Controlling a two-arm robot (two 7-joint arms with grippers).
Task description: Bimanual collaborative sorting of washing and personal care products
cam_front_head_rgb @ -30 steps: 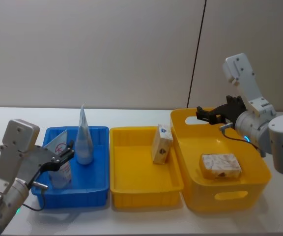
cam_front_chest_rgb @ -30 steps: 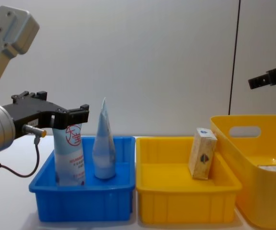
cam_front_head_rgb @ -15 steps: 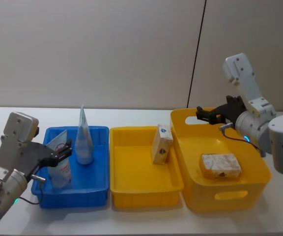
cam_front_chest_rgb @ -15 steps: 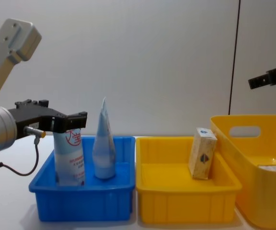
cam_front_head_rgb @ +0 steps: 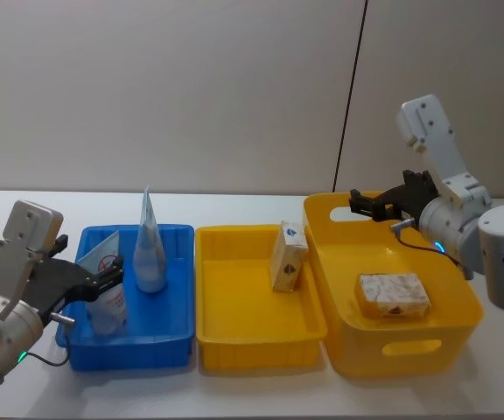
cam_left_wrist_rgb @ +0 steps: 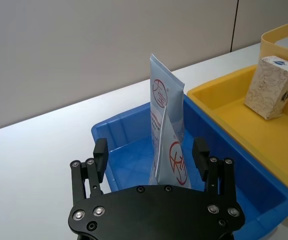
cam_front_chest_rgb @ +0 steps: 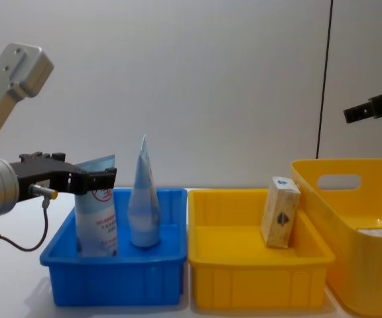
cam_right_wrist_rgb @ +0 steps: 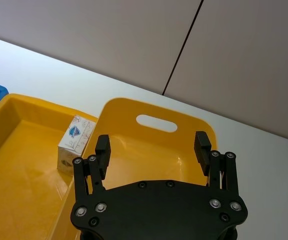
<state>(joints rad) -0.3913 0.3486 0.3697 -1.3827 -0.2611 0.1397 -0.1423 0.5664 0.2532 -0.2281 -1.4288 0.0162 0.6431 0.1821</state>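
Observation:
Two pale blue-white squeeze tubes stand upright in the blue bin (cam_front_head_rgb: 169, 337). One tube (cam_front_head_rgb: 108, 293) (cam_front_chest_rgb: 97, 218) (cam_left_wrist_rgb: 174, 162) bears a red round logo; the other tube (cam_front_head_rgb: 150, 249) (cam_front_chest_rgb: 143, 199) (cam_left_wrist_rgb: 166, 97) tapers to a point. My left gripper (cam_front_head_rgb: 103, 278) (cam_front_chest_rgb: 97, 177) (cam_left_wrist_rgb: 150, 152) is open at the logo tube's top, drawn back a little from it. A beige carton (cam_front_head_rgb: 288, 255) (cam_front_chest_rgb: 280, 212) (cam_right_wrist_rgb: 76, 142) leans in the yellow tray (cam_front_head_rgb: 234, 337). Another carton (cam_front_head_rgb: 394, 295) lies in the yellow basket (cam_front_head_rgb: 392, 354). My right gripper (cam_front_head_rgb: 366, 203) (cam_right_wrist_rgb: 152, 146) (cam_front_chest_rgb: 370, 109) hangs open and empty over the basket's back rim.
The three containers stand side by side on a white table (cam_front_head_rgb: 252, 394): blue bin on the left, yellow tray in the middle, taller yellow basket with handle slots on the right. A plain wall rises right behind them.
My left gripper has pulled back to the left and dropped a little, off the logo tube, which stays upright in the blue bin. The right arm has not moved.

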